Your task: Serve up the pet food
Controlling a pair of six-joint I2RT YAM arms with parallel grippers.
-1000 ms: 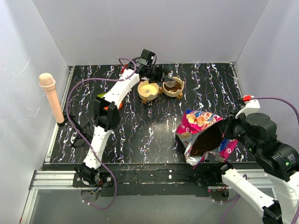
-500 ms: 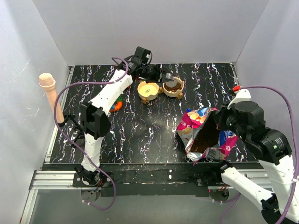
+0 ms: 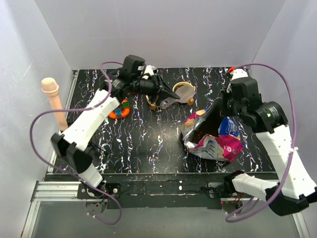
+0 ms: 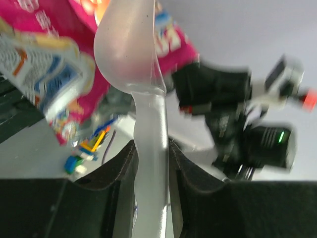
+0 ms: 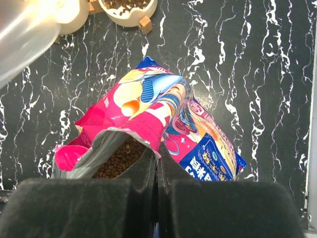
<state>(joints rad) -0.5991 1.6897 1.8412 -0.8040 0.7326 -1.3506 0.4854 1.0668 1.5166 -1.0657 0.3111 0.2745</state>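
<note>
Right wrist: open bag (image 5: 148, 116) rim (kibble (image 5: 119, 161))

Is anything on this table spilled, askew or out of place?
Nothing looks spilled. The bag is crumpled and lies on its side, its open rim pinched up by the right claw. Colourful toy blocks near the bowls seem out of place.

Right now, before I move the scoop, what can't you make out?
Load in the scoop: left wrist view, cloudy plastic hides the inside; too small from above.
Fill of the left bowl: right wrist view crops it at the top edge; from above, the left gripper and scoop cover it.
Depth of kibble in the bag: right wrist view, right gripper and bag rim block most of the opening.
</note>
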